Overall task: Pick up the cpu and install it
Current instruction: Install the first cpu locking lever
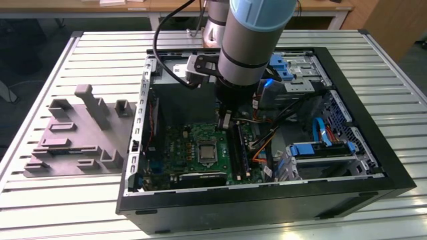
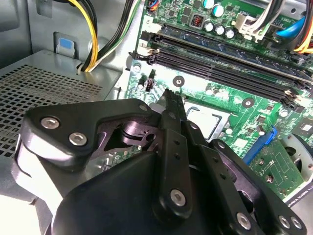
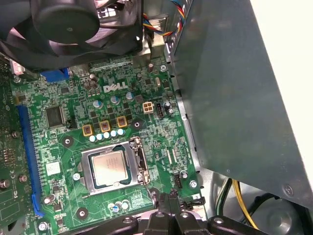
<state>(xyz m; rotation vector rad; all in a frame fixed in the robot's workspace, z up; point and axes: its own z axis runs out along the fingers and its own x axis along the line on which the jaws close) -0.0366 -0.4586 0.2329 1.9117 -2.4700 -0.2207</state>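
Flat silvery square cpu sits in its metal-framed socket — black gripper pinched together, empty.

1. I see a worktop of pale metal slats in the exterior view.
2. Behind it stand wooden desks with white legs.
3. The floor is dark.
4. A wooden panel stands at the exterior view's right.
5. Light falls evenly, glaring off the slats.

Slatted metal table, open computer case, grey fixture
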